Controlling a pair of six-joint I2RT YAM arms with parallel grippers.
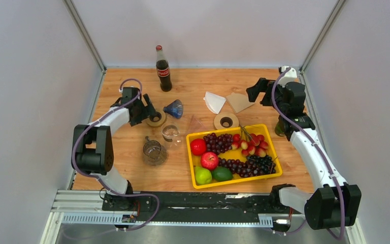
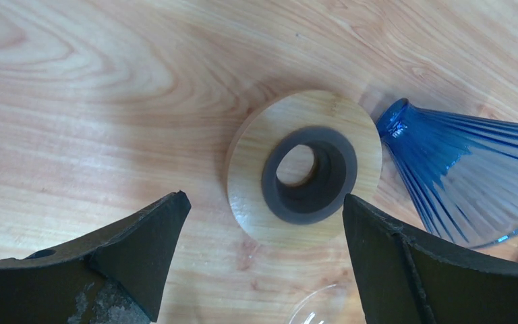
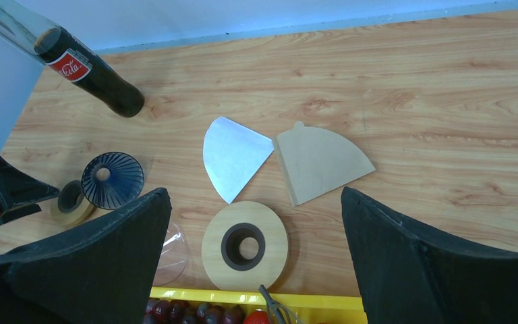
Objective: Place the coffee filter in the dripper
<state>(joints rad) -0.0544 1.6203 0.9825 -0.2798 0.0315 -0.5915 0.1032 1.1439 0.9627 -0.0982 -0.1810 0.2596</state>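
Now we are hovering the open left hand [image 2: 263, 202] over a wooden ring [image 2: 303, 169] beside the dripper [image 2: 458, 175], the open right hand [image 3: 256, 196] near the white coffee filter [image 3: 233, 155] lying toward the worktop's [image 1: 132, 168] far edge; the bottle [image 3: 84, 71] label is reading Coca-Cola.

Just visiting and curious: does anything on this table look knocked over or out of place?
Yes: the blue dripper lies tipped on its side, narrow end beside a wooden ring, rather than standing mouth-up. Nothing looks spilled or broken.
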